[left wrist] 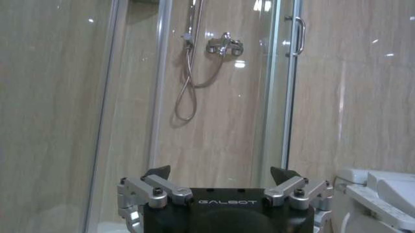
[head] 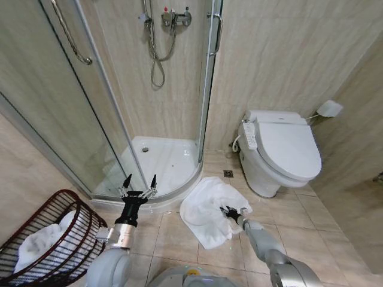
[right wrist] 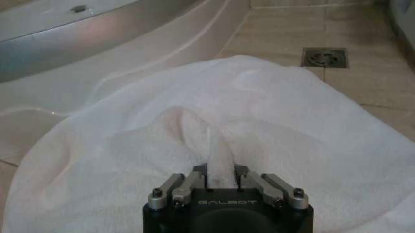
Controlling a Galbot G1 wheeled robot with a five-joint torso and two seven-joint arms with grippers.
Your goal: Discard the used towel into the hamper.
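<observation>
Pinched a towel (right wrist: 220, 121) fold in right claw (right wrist: 220, 175) beside shower tray (head: 164, 158) for lifting; left claw (head: 138, 184) spread, raised clear near hamper (head: 48, 242).

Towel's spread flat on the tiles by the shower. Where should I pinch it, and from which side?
Take the raised fold near the middle of the towel, coming in at a slant from the robot's side. It lies spread on the floor, so only a standing ridge gives the fingers something to close around. The right hand is already shut on such a ridge; the left hand is open, raised near the shower.
</observation>
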